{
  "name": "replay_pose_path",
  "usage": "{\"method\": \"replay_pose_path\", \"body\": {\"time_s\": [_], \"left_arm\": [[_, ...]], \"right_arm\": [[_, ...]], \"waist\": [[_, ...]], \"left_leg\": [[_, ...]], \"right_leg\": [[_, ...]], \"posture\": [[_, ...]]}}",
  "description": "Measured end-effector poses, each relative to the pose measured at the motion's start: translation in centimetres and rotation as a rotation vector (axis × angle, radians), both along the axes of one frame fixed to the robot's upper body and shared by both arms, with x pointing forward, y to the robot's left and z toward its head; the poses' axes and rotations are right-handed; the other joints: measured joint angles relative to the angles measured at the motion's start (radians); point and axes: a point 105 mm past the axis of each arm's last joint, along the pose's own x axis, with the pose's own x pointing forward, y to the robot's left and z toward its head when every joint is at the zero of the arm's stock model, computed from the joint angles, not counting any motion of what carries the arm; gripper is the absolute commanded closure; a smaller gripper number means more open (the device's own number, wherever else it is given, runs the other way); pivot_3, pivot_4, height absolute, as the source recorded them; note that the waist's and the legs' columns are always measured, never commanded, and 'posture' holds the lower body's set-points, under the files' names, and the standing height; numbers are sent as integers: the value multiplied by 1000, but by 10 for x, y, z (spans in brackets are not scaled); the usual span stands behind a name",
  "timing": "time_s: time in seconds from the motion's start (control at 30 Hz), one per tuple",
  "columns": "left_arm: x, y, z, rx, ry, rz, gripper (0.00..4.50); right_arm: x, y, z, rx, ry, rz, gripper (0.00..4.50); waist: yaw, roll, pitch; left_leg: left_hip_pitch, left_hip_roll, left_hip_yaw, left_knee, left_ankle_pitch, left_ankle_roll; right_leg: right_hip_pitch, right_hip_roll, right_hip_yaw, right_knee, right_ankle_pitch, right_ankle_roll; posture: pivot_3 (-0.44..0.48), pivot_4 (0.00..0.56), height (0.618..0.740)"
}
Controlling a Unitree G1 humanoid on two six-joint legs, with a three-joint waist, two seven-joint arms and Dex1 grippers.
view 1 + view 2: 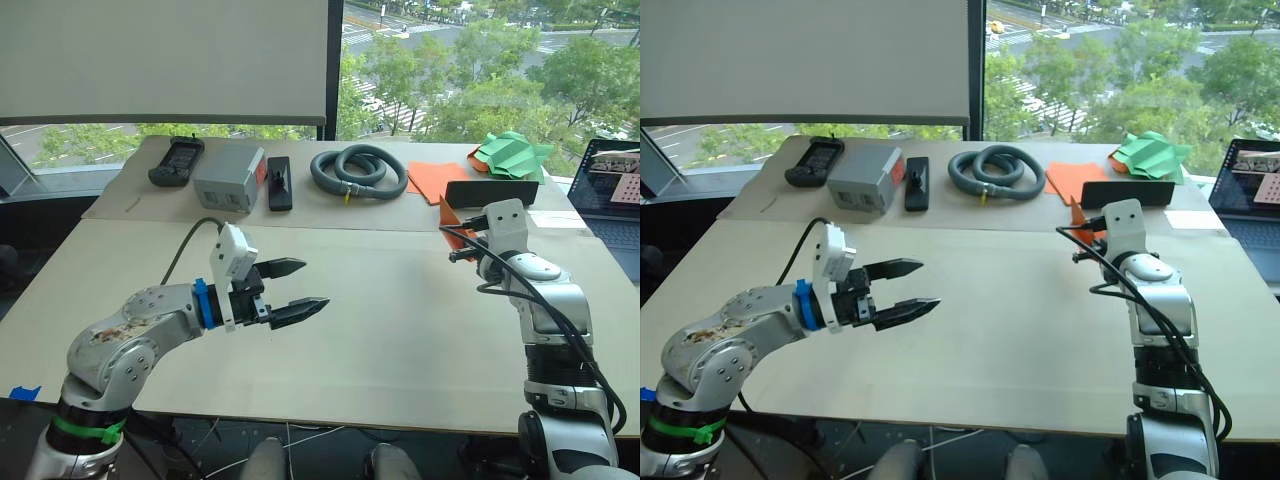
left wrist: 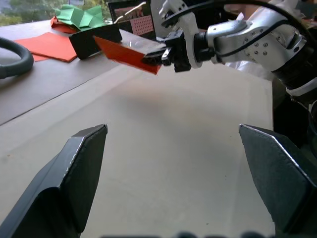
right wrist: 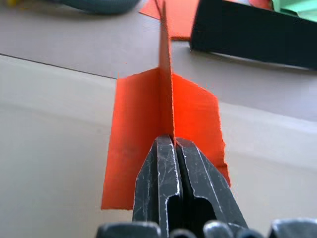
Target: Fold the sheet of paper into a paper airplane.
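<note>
Orange paper, folded into a paper airplane (image 3: 163, 144) with angled wings, is pinched by its centre keel between the closed fingers of the right gripper (image 3: 172, 144), held above the pale table (image 1: 400, 330) toward its far right side. From the head cameras we see little of the plane, because the gripper's wrist hides most of it. The left gripper (image 1: 298, 290) hangs over the table's near left with its two black fingers spread apart, holding nothing. Along the far edge we find a handheld device (image 1: 177, 160), a grey box (image 1: 228, 178), a black remote-like bar (image 1: 279, 183), a coiled grey hose (image 1: 358, 168), flat orange sheets (image 1: 432, 180), a black block (image 1: 490, 192) and a green paper shape (image 1: 512, 154). A laptop (image 1: 612, 190) is cut off at the right edge.
</note>
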Motion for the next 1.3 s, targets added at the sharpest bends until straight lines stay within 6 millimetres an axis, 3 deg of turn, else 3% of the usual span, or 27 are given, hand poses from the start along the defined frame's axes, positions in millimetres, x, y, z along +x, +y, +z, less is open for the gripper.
{"method": "replay_pose_path", "body": {"time_s": [0.2,0.4,0.57,0.7,0.83,0.93,1.0,1.07,1.2,1.3], "left_arm": [[1,-6,-1,17,-16,-36,0],[-7,-5,-14,37,18,-47,0],[-8,-5,-16,38,21,-48,0],[-7,-2,-16,41,17,-35,0],[1,14,-17,25,11,64,0],[12,35,-22,1,18,203,0],[18,48,-27,-15,28,298,0],[21,61,-34,-27,45,382,0],[26,92,-56,-21,80,552,0],[29,100,-68,-29,97,608,0]], "right_arm": [[-3,-13,-27,-17,82,-71,4491],[-2,-11,-31,-6,79,-57,4491],[-1,-3,-34,69,66,-45,2842],[1,3,-6,107,-61,-1,1454],[-3,35,40,104,-248,198,50],[-28,84,59,105,-343,486,50],[-51,119,46,122,-314,676,50],[-69,140,22,154,-231,785,50],[-80,154,-9,156,-163,794,50],[-77,149,-18,130,-167,751,50]], "waist": [[-15,0,0],[-12,0,0],[-9,0,0],[-10,1,0],[-16,1,0],[-17,1,0],[-14,1,0],[-10,1,0],[-7,0,0],[-2,0,0]], "left_leg": [[0,0,1,0,0,0],[1,0,1,0,0,0],[0,-1,2,0,0,0],[0,-1,2,0,0,1],[1,0,2,0,0,1],[3,2,2,-1,0,1],[3,2,2,-1,0,0],[3,2,3,-1,-1,-1],[1,0,7,0,-5,-8],[0,0,7,0,-5,-8]], "right_leg": [[1,0,2,0,0,1],[1,0,3,0,0,1],[1,0,4,0,1,1],[0,2,6,0,1,1],[-1,4,10,0,1,1],[-1,7,12,0,0,1],[-3,7,12,-1,0,1],[-4,7,14,-2,0,1],[-5,7,19,-3,0,1],[-6,7,20,-4,0,1]], "posture": [[0,150,710],[0,150,710],[0,150,710],[0,150,710],[0,150,710],[0,150,710],[0,150,710],[0,150,710],[0,150,710],[0,150,710]]}}
